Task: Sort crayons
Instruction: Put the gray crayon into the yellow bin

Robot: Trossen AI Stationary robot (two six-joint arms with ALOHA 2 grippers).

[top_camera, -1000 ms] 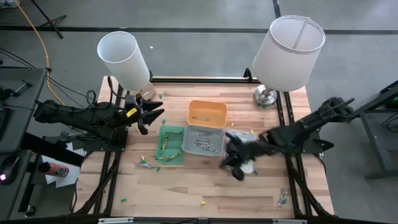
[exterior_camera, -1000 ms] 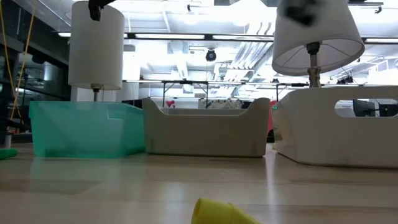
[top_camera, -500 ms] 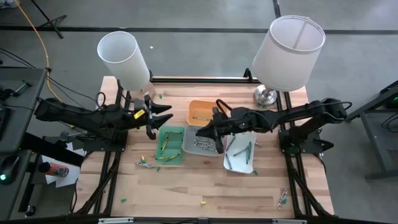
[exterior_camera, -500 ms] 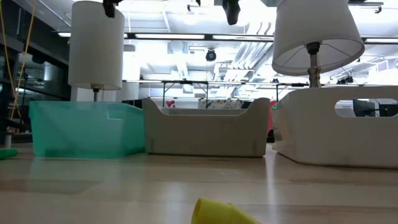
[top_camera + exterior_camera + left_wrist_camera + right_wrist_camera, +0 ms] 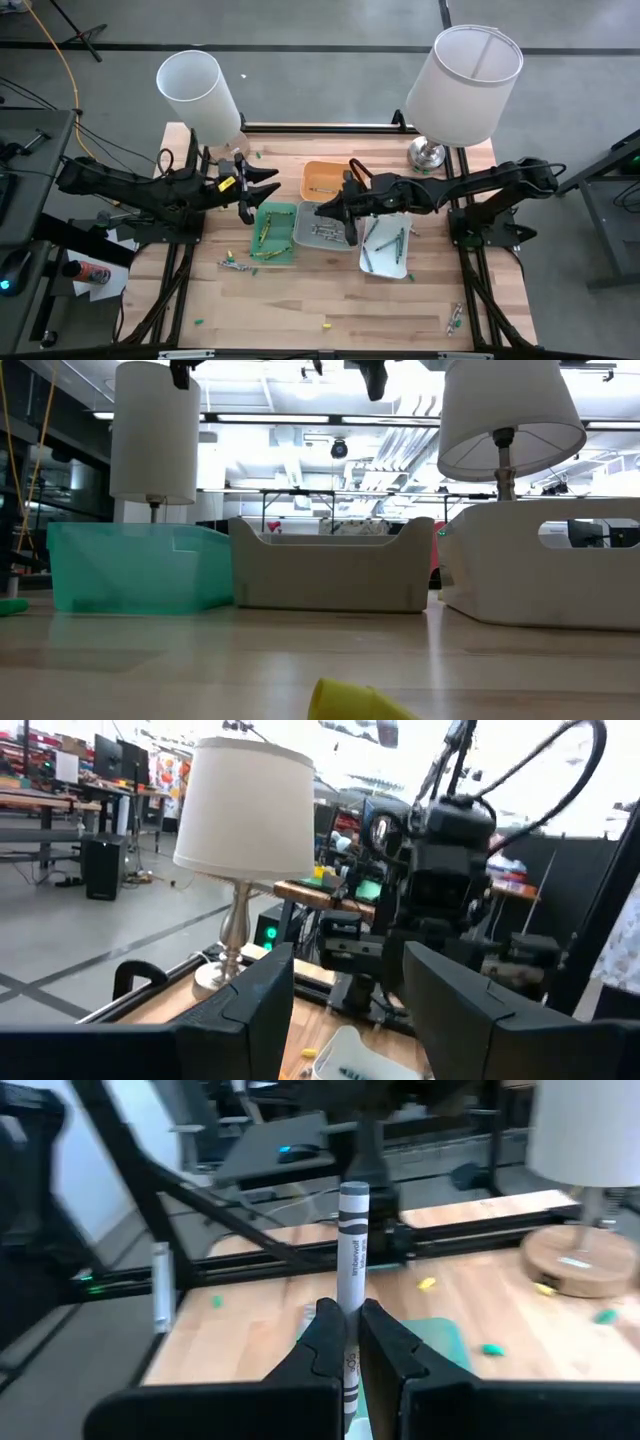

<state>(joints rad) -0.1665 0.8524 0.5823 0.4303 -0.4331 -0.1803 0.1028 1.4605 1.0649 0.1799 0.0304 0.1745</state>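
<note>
Grey-white crayon clamped upright between right gripper fingers, tip sticking up past them, printed label visible down its side. Held above grey tray at table centre, right gripper over that tray's right half. More grey-white crayons lying loose inside grey tray. Green crayons in green tray, just left of grey tray, sides touching or nearly so. One orange crayon in orange tray, behind grey tray. Dark teal crayons in white tray, right of grey tray, set at a slant.

Loose crayons scattered on table: small cluster near green tray's front left corner, yellow bit near front edge, green bit at front left, small cluster at front right edge. Yellow piece close to low camera, blurred.

Left gripper hanging over table's left rear, just behind green tray's left corner, fingers spread apart, gripping nothing. Right arm facing it in left wrist view.

Two lamps at table's rear: left lamp with white cylinder shade by left arm, right lamp with wider shade and round metal base. Low view: green tray, grey tray, white tray in a row, gripper tips only at upper edge.
</note>
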